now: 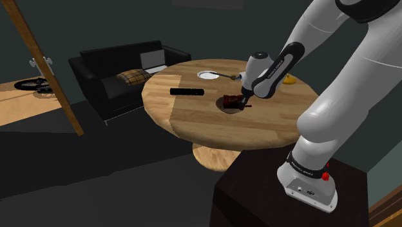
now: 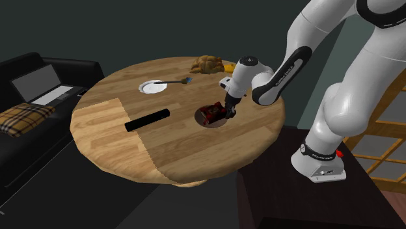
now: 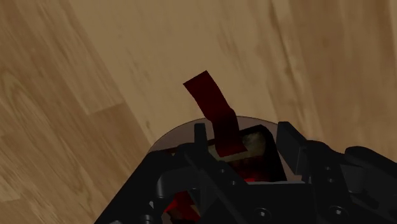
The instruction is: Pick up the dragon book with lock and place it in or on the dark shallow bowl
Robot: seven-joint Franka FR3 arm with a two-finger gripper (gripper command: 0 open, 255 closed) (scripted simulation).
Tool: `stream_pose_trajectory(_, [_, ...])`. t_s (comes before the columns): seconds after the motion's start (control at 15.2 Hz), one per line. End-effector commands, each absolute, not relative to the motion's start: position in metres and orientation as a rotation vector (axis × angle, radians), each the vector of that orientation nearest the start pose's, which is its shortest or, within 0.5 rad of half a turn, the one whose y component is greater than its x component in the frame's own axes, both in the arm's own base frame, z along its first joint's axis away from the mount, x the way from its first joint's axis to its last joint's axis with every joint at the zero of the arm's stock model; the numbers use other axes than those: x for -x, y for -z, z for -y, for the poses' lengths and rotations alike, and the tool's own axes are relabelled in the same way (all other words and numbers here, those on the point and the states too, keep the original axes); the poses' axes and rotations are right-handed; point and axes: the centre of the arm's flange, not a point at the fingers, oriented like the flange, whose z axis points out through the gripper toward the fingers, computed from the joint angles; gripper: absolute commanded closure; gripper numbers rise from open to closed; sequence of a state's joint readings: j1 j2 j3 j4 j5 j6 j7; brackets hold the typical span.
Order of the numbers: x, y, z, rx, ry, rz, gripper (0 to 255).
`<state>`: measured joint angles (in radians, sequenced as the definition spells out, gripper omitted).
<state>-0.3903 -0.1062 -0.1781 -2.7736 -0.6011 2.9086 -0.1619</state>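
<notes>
near the middle of the round wooden surface [image 1: 270, 129], the end effector [image 2: 228, 112] hangs low over the dark shallow bowl [image 2: 209, 123], grasping the red dragon book [image 2: 209, 112], which sits tilted inside the bowl. from the wrist, the book's dark red strap [image 3: 216, 108] juts out past the black fingers [image 3: 200, 135] that clasp it. a black bar [image 1: 187, 91] and a white plate [image 1: 207, 73] lie apart from the bowl.

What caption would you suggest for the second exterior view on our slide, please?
Black gripper down at the red book in the dark shallow bowl, on a round wooden table.
</notes>
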Motion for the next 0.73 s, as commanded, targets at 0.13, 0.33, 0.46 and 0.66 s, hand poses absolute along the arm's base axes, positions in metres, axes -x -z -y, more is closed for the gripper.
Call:
stream_pose_trajectory(0.13, [-0.356,-0.264,0.183,3.379,0.26,0.277,0])
stream_pose_trajectory(0.33, [-0.356,-0.264,0.184,3.379,0.26,0.277,0])
stream_pose_trajectory(0.46, [-0.356,-0.264,0.183,3.379,0.26,0.277,0])
stream_pose_trajectory(0.66, [-0.349,-0.302,0.174,3.379,0.26,0.277,0])
